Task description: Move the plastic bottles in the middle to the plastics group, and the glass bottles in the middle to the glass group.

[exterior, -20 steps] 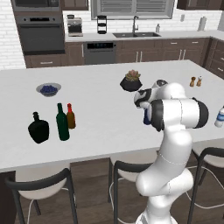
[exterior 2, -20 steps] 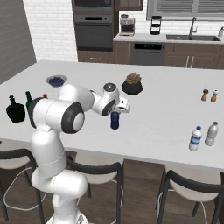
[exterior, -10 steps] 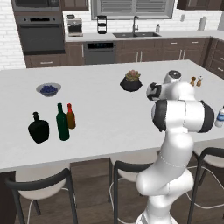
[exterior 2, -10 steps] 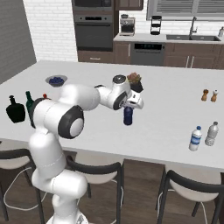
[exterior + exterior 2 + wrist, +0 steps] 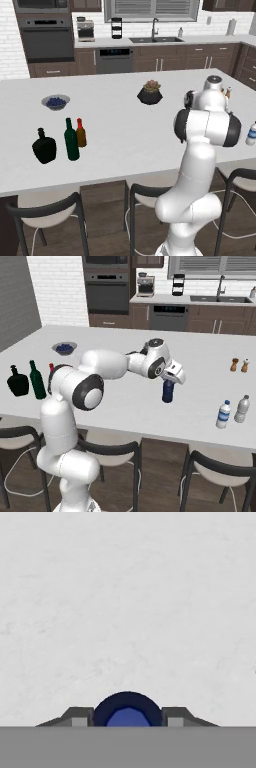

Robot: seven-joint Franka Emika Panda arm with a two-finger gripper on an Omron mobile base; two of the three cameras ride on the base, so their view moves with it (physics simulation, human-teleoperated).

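Observation:
My gripper (image 5: 170, 381) is shut on the neck of the dark blue plastic bottle (image 5: 168, 392), which hangs upright over the white island counter (image 5: 115, 401), right of its middle. In the hand view the bottle's round top (image 5: 128, 712) sits between my fingertips (image 5: 79, 718), with bare counter below. Two clear plastic bottles (image 5: 223, 414) (image 5: 242, 408) stand near the right front edge. At the left stand the black flask (image 5: 44, 146), the tall green glass bottle (image 5: 71, 140) and the amber bottle (image 5: 80, 133), close together.
A potted plant (image 5: 150, 93) stands at the counter's far middle and a bowl of blueberries (image 5: 55, 102) at the far left. Salt and pepper shakers (image 5: 239, 365) stand at the far right. Dark stools (image 5: 107, 448) line the near edge.
The arm has swung to the right over the counter, carrying the dark blue bottle toward the clear bottles. The bottles at the left have stayed put.

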